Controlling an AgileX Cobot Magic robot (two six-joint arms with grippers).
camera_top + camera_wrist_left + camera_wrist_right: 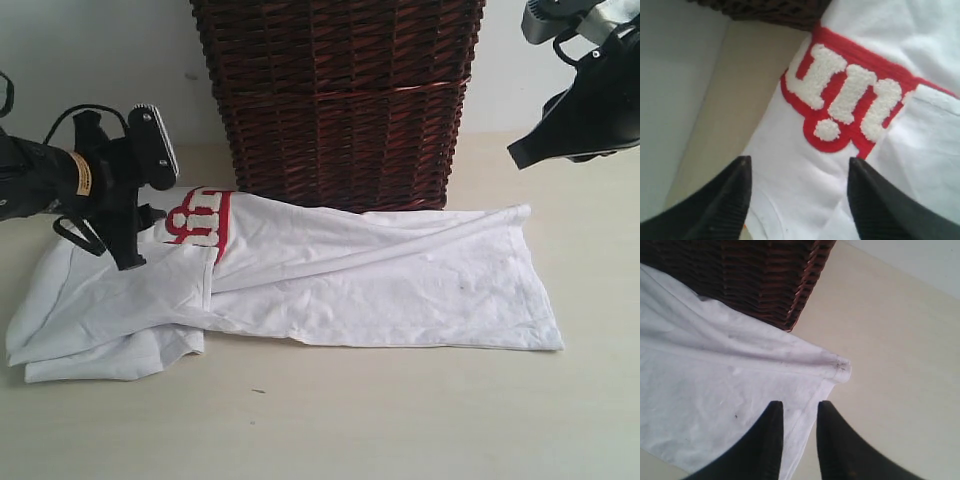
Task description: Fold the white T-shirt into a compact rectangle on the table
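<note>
**A:** Where is the white T-shirt [380, 290] now?

**B:** It lies flat on the table [400, 440], at the middle of the exterior view, touching the foot of the dark wicker basket [340, 100] at twelve o'clock. It is a long band running from nine o'clock to three o'clock.

**A:** So the fold is partly done?

**B:** I judge so. The long sides look turned in, and the red-outlined lettering [845, 100] shows only in part, cut off by a flap laid over it. The nine o'clock end is bunched, though, with a sleeve poking out underneath. Folding the band across into a compact rectangle is not yet done.

**A:** And the claws?

**B:** The left gripper [799, 162] hovers over the lettering end at nine o'clock. Its jaws are partly open and hold nothing. The right gripper [800, 405] hangs high at two o'clock, above the hem corner [840, 370]. Its fingers are only narrowly apart, with no cloth between them.

**A:** What is left?

**B:** Likely tidying the bunched end, then bringing one end over the other.
</note>
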